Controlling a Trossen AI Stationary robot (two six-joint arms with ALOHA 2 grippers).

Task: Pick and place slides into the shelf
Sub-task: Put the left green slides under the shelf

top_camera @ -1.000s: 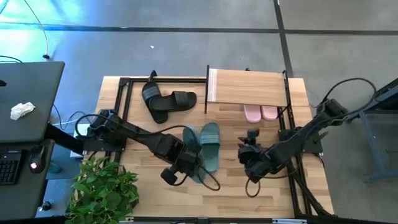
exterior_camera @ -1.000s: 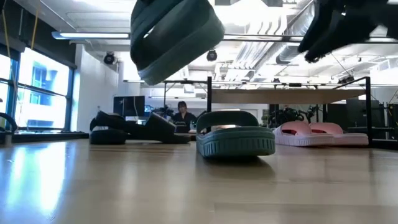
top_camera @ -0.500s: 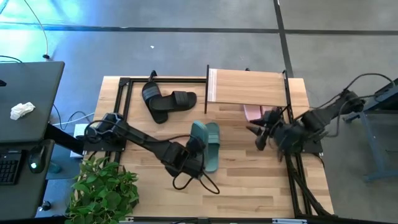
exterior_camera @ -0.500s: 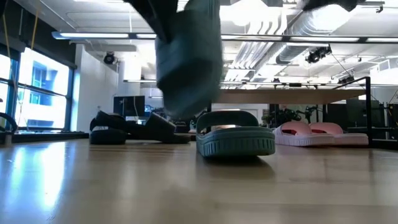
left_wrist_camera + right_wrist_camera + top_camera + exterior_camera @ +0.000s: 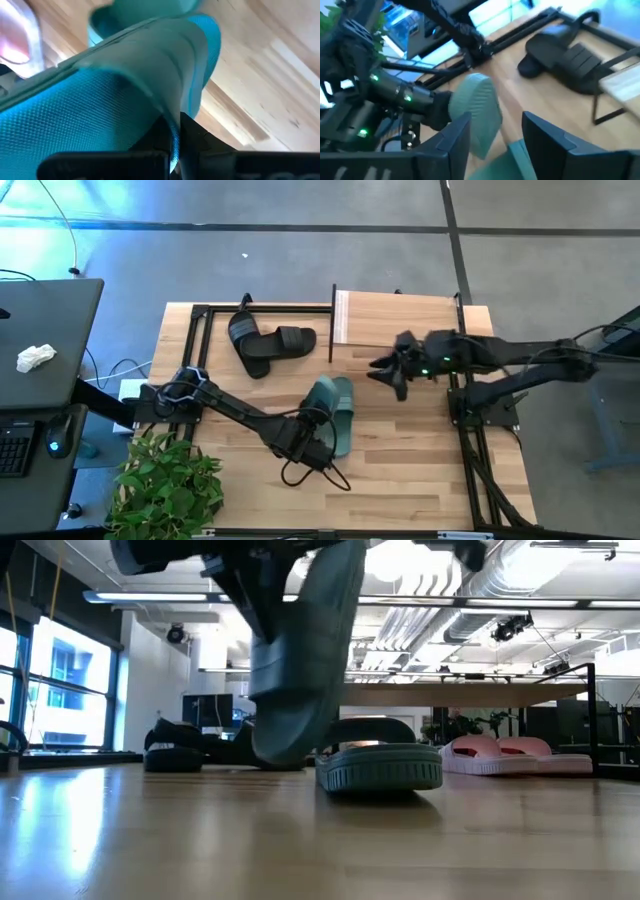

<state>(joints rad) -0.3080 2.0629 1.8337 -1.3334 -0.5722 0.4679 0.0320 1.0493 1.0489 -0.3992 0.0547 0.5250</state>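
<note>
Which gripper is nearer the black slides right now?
Left. The left gripper holds a teal slide in front of the black slides; the right gripper hovers farther off, by the shelf.

Two dark, near-black jointed arms are seen, the left arm and the right arm, each built of slim tubular links with bulkier joint housings. Black cables are looped along both arms. Small green indicator lights are lit on the housings, and flat, dark, blocky fingers are fitted.
</note>
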